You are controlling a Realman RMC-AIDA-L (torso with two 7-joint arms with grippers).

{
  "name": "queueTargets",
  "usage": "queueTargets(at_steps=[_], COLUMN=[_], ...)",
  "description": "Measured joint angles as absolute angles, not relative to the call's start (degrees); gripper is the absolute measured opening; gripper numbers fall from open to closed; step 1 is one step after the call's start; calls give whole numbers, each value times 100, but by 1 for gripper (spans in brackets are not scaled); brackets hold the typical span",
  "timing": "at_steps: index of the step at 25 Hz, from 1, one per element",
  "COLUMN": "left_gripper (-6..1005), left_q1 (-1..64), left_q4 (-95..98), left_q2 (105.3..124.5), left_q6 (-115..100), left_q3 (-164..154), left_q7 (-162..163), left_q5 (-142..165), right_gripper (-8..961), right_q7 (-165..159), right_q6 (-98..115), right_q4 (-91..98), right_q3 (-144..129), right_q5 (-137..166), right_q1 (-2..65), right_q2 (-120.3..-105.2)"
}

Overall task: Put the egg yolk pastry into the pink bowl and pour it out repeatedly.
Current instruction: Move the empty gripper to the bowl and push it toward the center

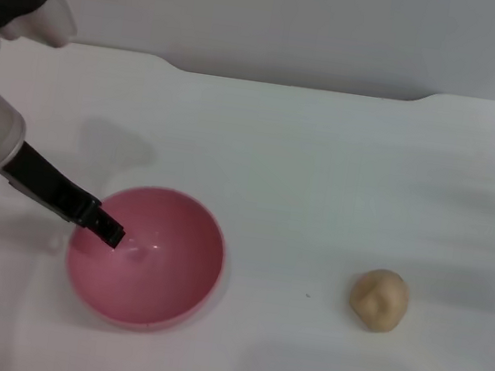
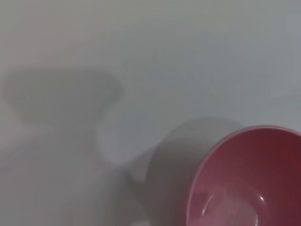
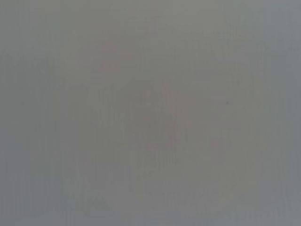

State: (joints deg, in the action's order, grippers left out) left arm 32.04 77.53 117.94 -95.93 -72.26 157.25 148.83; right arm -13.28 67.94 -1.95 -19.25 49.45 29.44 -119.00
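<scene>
Open at the pink bowl's rim, the left gripper (image 1: pixel 110 231) isn't holding it — empty — while the egg yolk pastry (image 1: pixel 379 299) sits well apart (unloaded; right gripper unseen).

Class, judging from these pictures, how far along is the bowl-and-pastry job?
Done: a pour looks finished, since the egg yolk pastry lies on the table, outside the empty pink bowl. In hand: the left claw is at the bowl's rim. Left: putting the pastry back in and pouring again.

Lab-style test bench: bare white table (image 1: pixel 325 159) against a plain grey wall (image 1: pixel 299 17).
</scene>
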Motion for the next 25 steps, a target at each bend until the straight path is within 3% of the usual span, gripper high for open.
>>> queueTargets(at_steps=[12, 17, 25], left_gripper=[750, 609, 253], left_q1=[3606, 3638, 3675], left_q4=[6704, 6653, 6693], left_q2=[11795, 11795, 11793], left_q6=[-9170, -9135, -9137], left_q3=[-7450, -7525, -7633], left_q7=[15726, 15720, 15637], left_q5=[15286, 15310, 15320], right_gripper=[454, 454, 454], right_q7=[-1327, -1327, -1327], right_q6=[6805, 6813, 6832], right_q4=[-207, -203, -212], right_q3=[-1925, -1925, -1924], right_q5=[4930, 4926, 4922], right_q1=[2932, 2940, 2931], right_q2=[-11900, -11900, -11901])
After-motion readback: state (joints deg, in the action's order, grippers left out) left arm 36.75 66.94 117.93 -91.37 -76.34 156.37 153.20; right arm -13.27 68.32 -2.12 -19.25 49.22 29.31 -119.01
